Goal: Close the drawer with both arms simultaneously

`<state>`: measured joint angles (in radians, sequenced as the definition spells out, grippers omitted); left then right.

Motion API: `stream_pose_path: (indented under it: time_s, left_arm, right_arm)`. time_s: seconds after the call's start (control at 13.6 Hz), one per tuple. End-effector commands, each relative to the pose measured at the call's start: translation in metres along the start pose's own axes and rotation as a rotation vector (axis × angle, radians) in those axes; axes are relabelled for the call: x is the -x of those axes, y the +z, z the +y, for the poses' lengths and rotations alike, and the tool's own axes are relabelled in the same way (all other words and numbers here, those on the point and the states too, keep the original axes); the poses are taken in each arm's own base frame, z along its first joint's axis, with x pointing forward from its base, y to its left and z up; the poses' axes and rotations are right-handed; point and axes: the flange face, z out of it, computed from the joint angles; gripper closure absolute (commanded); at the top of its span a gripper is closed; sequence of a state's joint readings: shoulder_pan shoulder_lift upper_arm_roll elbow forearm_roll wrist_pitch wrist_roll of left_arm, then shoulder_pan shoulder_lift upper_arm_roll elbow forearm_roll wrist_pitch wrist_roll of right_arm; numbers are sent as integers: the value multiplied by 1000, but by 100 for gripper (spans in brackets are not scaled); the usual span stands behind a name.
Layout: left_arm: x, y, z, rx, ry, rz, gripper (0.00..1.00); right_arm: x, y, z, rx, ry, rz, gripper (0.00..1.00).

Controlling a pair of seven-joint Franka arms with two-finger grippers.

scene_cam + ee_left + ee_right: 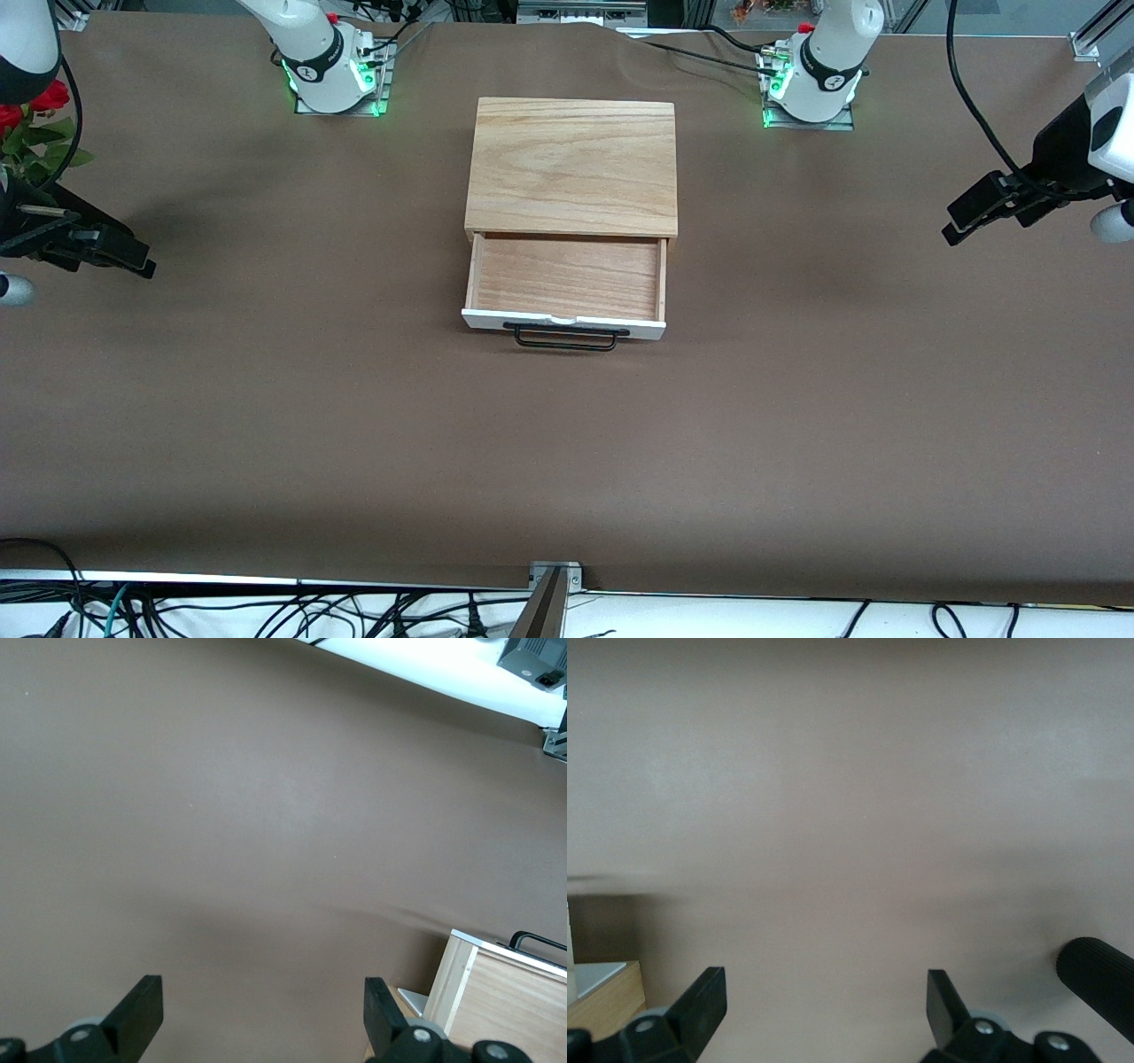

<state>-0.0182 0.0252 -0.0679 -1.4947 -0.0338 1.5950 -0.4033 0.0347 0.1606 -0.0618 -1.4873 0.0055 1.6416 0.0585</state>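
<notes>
Drawer: the drawer (565,279) stands pulled out of the wooden box (571,167) in the middle of the tabletop (266,425), its white front panel (563,323) and black wire handle (565,338) on the side nearer the front camera; the tray looks empty.
Left claw: my left claw (979,213) hangs over bare tabletop at the left arm's end, well apart from the drawer, fingers spread wide and holding nothing.
Right claw: my right claw (106,252) hangs over bare tabletop at the right arm's end, just as far off, also spread wide and empty.
Step in hand: I judge this the start; the drawer is fully open and neither claw touches it.
Next move: both claws must come in to the front panel, one toward each end of it, then press together and evenly toward the box so the tray does not skew and jam.
Front view only: the whole box, the open tray, both arm bases.
Left wrist view only: my left fingers (133,1014) wide apart, with a corner of the drawer (496,992) and its handle.
Right wrist view only: my right fingers (700,1001) wide apart over plain tabletop, a wooden corner (602,997) at the edge.
</notes>
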Motion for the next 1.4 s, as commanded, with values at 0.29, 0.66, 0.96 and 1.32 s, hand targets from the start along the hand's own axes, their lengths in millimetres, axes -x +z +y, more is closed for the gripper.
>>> stream_pose_path:
  time_s: [0.29, 0.66, 0.96, 1.32]
  left_arm:
    - [-1, -4, -1, 12, -7, -22, 0]
    - [-3, -3, -2, 10, -7, -22, 0]
    - [-3, -1, -5, -5, 5, -22, 0]
    - [-6, 2, -16, -13, 168, -38, 0]
  right_arm:
    - [1, -3, 0, 6, -8, 10, 0]
    - [1, -2, 0, 6, -6, 8, 0]
    - [1, -3, 0, 6, -6, 10, 0]
    - [-1, 1, 0, 6, -11, 4, 0]
